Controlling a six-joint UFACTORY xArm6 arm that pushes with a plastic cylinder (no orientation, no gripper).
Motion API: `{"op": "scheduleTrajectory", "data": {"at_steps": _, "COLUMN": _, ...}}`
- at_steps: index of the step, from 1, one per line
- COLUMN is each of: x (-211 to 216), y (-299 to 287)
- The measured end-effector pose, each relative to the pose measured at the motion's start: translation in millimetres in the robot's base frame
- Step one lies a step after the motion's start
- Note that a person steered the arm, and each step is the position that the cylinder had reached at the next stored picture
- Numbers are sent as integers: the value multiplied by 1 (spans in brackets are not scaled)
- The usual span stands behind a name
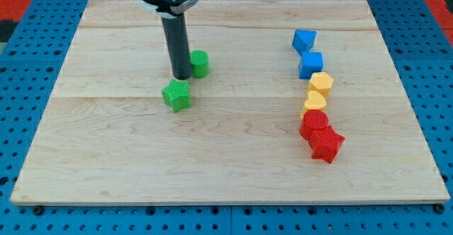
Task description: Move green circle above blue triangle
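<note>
The green circle is a small green cylinder left of the board's middle, towards the view's top. My tip stands just left of it, touching or nearly touching its left side. A green star block lies just below my tip. The blue triangle sits at the view's upper right, at the top of a column of blocks. A blue cube lies right below it.
Under the blue cube the column runs down: a yellow hexagon block, a yellow heart-like block, a red block and a red star block. All rest on the wooden board, ringed by blue pegboard.
</note>
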State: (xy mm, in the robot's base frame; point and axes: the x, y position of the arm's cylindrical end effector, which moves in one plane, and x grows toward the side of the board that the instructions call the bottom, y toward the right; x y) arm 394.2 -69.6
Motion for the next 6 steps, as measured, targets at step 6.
{"op": "scheduleTrajectory", "data": {"at_steps": 6, "x": -106, "y": 135}}
